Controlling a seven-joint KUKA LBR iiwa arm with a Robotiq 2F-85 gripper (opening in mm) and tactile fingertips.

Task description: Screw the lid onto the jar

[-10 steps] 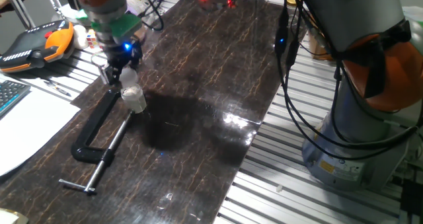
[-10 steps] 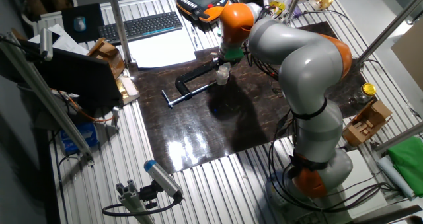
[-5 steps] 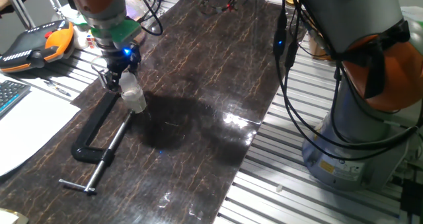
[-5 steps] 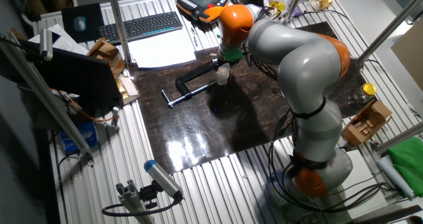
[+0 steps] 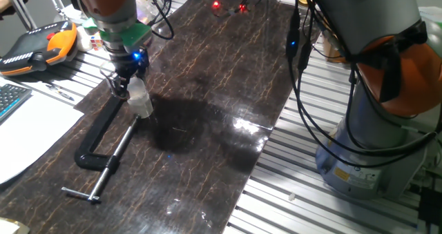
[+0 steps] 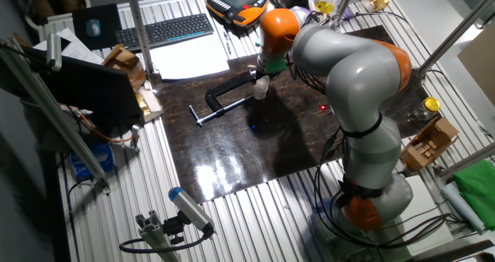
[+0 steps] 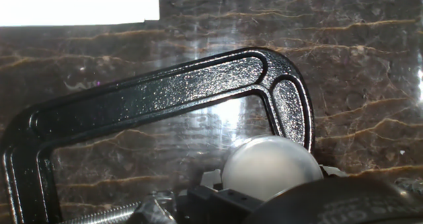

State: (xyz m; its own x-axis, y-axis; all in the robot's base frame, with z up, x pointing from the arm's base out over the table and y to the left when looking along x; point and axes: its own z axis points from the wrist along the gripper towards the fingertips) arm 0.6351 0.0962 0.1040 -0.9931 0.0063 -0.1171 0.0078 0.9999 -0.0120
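Directly beneath the fingers (image 5: 123, 87) the lid (image 7: 269, 168) sits on the jar (image 5: 141, 104), axis upright, beside the C-clamp (image 5: 102, 141); their grip seems closed on it

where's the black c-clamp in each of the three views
One fixed view: the black C-clamp lies at lower left on the dark table, below the gripper.
The other fixed view: upper centre, left of the gripper.
Hand view: its frame arches across the middle of the picture.
Shared landmark: the jar stands by the clamp's screw end, whitish in all three.
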